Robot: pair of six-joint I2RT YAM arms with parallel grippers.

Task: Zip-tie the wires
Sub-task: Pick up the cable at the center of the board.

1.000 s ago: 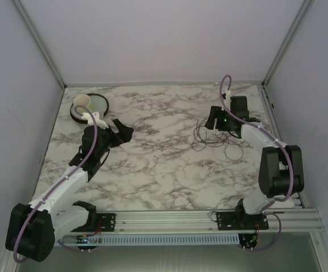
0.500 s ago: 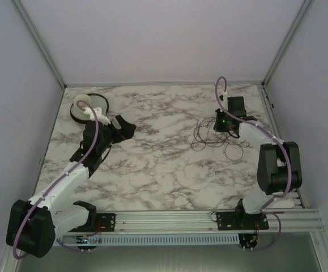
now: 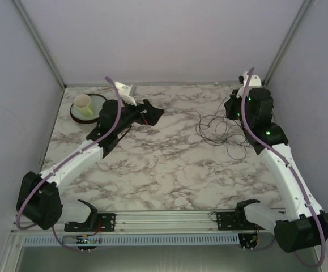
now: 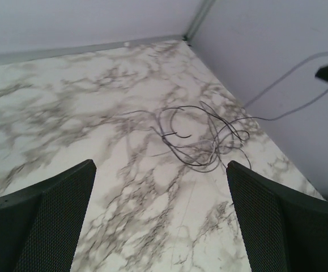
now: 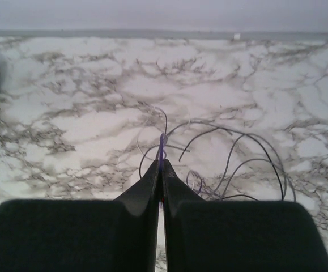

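- Both arm bases are sitting on the metal rail [image 3: 169, 218] at the near edge of the marble-patterned table [image 3: 164, 170]. The left arm is reaching toward the far middle, and the right arm is rising along the right side.
- The left gripper [image 3: 154, 112] is hovering above the table with its jaws standing wide apart and nothing between them. It is facing the wires [image 3: 220, 129] and staying well apart from them. The bunch is showing between its two mesh-faced fingers [image 4: 56, 215] in the wrist view.
- The right gripper [image 5: 160, 165] is pressing its jaws flat together, pinching a thin strand of the wires that is sticking out past the tips.
- The wires are lying as loose dark loops and curls on the far right part of the table, near the right gripper. In the left wrist view most of the bunch is resting on the marble, while a strand is running up off the surface to that gripper.
- A dark round dish [image 3: 98, 109] is sitting near the far left corner with a pale cup [image 3: 82, 102] standing in it, well apart from the wires.
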